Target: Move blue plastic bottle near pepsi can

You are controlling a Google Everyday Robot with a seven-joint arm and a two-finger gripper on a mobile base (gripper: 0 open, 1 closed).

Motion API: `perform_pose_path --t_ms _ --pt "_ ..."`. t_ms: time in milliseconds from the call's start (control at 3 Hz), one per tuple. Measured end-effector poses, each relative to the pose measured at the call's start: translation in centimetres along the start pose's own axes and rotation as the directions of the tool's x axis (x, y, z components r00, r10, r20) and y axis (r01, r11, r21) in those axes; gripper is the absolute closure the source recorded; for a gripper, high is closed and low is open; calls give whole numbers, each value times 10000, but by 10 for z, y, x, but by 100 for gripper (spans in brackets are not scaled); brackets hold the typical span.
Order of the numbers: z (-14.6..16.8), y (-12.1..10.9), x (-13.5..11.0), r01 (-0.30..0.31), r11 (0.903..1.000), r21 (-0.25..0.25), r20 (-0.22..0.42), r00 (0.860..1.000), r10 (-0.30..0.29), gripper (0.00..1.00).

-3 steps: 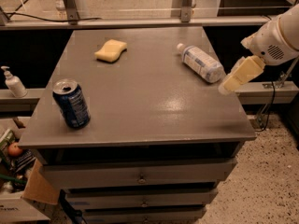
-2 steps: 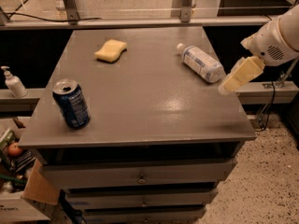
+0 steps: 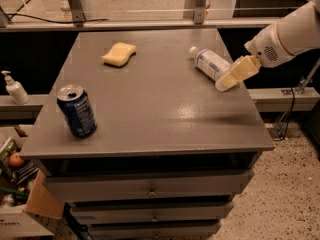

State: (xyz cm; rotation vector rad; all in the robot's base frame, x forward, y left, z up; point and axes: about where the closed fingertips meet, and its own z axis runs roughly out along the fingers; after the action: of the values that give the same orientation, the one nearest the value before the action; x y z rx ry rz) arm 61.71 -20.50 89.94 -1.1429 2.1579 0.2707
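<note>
Diagonally opposed: blue plastic bottle (image 3: 211,64) at the far right, pepsi can (image 3: 76,110) at the near left

The blue plastic bottle lies on its side on the grey table top (image 3: 150,109), close to the right edge and in the farther half. Its long axis runs on a slant: the white cap (image 3: 192,50) points away and to the left, towards the far edge, and the base points nearer and to the right. The pale label wraps the middle of the body. What is inside the clear plastic cannot be made out.

The gripper (image 3: 226,83), pale yellow at the end of a white arm (image 3: 287,34) that reaches in from the right, sits right at the base end of the bottle, over the table's right edge. It overlaps the bottle there in the view. It is spread, but I cannot tell whether it is touching the bottle.

The pepsi can stands upright near the front left corner, well apart from the bottle, with most of the table top between them. Its silver top faces up with the mouth opened, and its contents are hidden.

A yellow sponge (image 3: 119,54) lies flat towards the far left of the table, apart from both. Under the top, the drawers (image 3: 151,189) are shut. On a ledge to the left stands a small white pump dispenser (image 3: 14,88). On the floor at the lower left, an open cardboard box (image 3: 35,204) holds a jumble of things, among them something round and orange (image 3: 16,160)
</note>
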Motion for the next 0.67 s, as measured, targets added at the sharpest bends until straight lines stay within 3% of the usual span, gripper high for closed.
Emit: perform_pose_path --t_ms 667 --pt "49 -24 -3 -1164 9931 -128 104 9931 1165 0"
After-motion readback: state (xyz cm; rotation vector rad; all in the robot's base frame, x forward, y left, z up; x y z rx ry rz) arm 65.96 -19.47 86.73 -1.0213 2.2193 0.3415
